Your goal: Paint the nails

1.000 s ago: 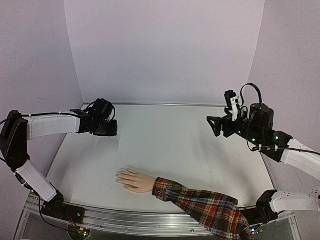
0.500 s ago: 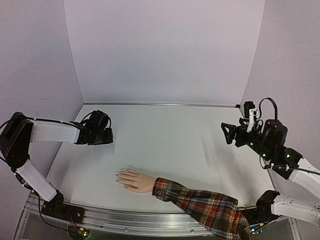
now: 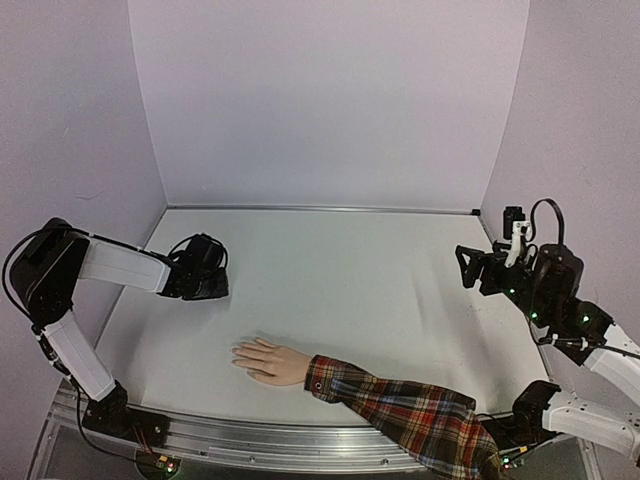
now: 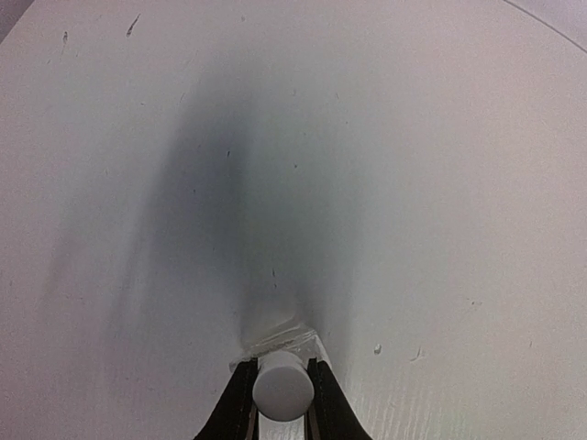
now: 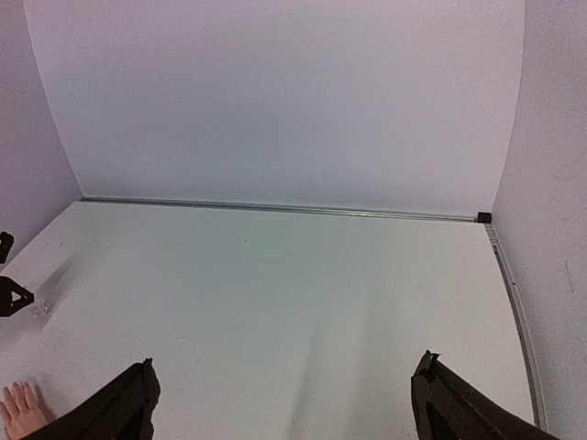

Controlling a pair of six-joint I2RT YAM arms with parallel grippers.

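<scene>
The nails sit at the tips of a pale fake hand lying flat on the desk, lower left of centre in the overhead frame. Its fingers point left and its plaid sleeve runs off to the lower right. The nails themselves are too small to make out, so whether any carry paint cannot be told.

At the left of the frame, the left arm reaches in low and folded. Its left hand sits close to the desk, above the fake hand and apart from it. It is clamped on a small bottle at the white cap, with clear glass showing beyond. Whether the glass touches the desk is unclear.

This looks like the preparation step: the bottle is gripped and no brush is out. Next, the cap must come off and the brush must travel down to the fingertips.

At the right edge, the right hand hangs above the desk, spread wide and empty, well apart from everything.
</scene>
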